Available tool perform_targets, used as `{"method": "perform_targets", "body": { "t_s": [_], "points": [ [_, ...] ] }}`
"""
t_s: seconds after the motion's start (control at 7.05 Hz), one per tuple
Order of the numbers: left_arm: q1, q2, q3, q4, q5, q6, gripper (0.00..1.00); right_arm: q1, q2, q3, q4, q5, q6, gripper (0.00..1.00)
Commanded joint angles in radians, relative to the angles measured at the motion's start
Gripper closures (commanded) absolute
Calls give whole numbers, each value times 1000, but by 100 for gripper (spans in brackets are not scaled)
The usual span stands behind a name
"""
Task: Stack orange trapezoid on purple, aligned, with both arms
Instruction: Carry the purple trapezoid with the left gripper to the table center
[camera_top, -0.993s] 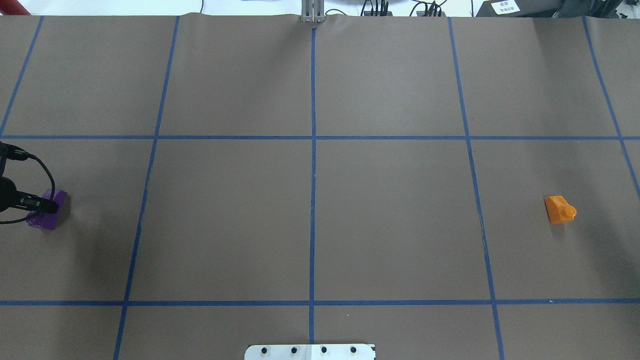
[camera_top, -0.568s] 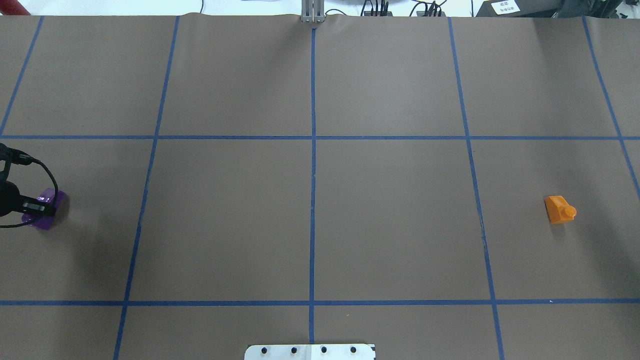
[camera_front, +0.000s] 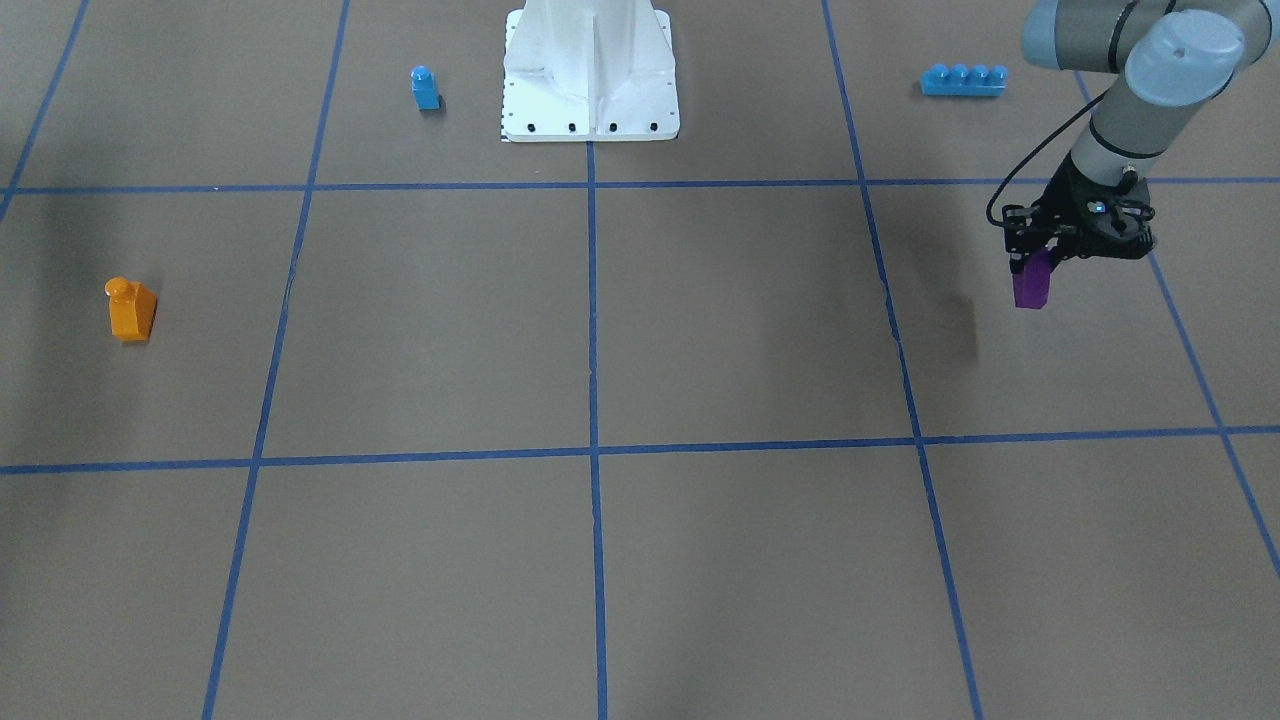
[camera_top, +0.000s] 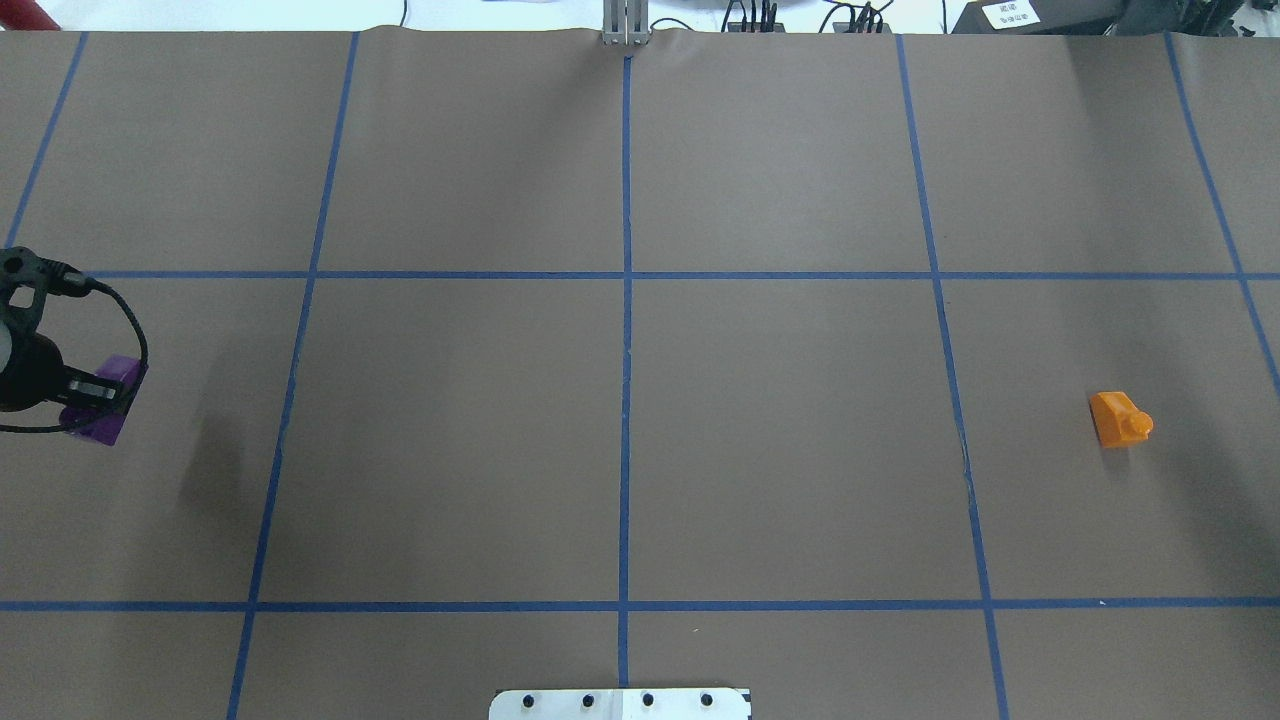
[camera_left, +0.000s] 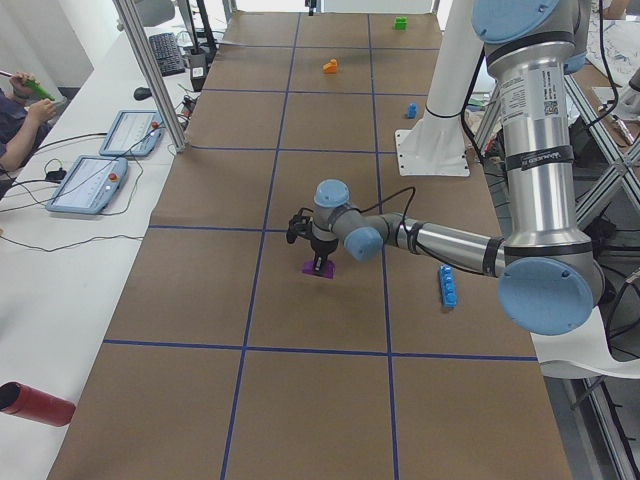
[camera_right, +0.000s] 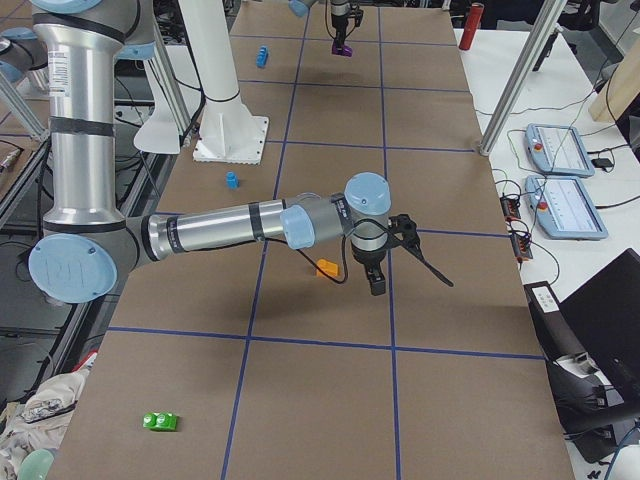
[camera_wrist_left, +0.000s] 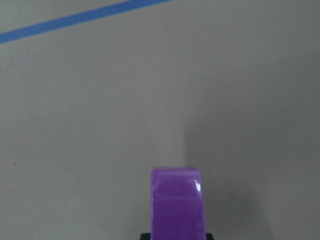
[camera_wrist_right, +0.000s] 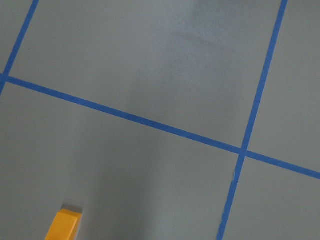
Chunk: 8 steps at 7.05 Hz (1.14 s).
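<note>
The left tool (camera_front: 1040, 258) is clenched on the purple (camera_front: 1030, 288), which seems lifted off the desk (camera_front: 700, 330) for carrying inward, while the orange trapezoid (camera_front: 131, 310) lies far across, near the right tool (camera_right: 376, 284), which is open and empty.

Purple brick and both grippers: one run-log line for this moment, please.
left gripper: shut on purple brick, off table | right gripper: open and empty, apart from orange trapezoid | orange trapezoid: on table, unstacked
</note>
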Motion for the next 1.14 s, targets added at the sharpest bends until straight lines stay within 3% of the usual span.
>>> {"method": "perform_targets", "body": {
  "t_s": [0.0,0.28,0.57,0.85,0.99],
  "points": [
    [44,-238,-38,247,-1,-99,100,-3,1,0,0,0,0,0],
    [193,-492,83,287,6,-308,100,-6,2,-1,0,0,0,0],
    [278,-770,316,286,11,-473,100,-7,4,0,0,0,0,0],
    [338,-901,462,280,115,-532,100,-7,4,-1,0,0,0,0],
    [351,-975,549,276,117,-564,100,-7,4,0,0,0,2,0]
  ]
}}
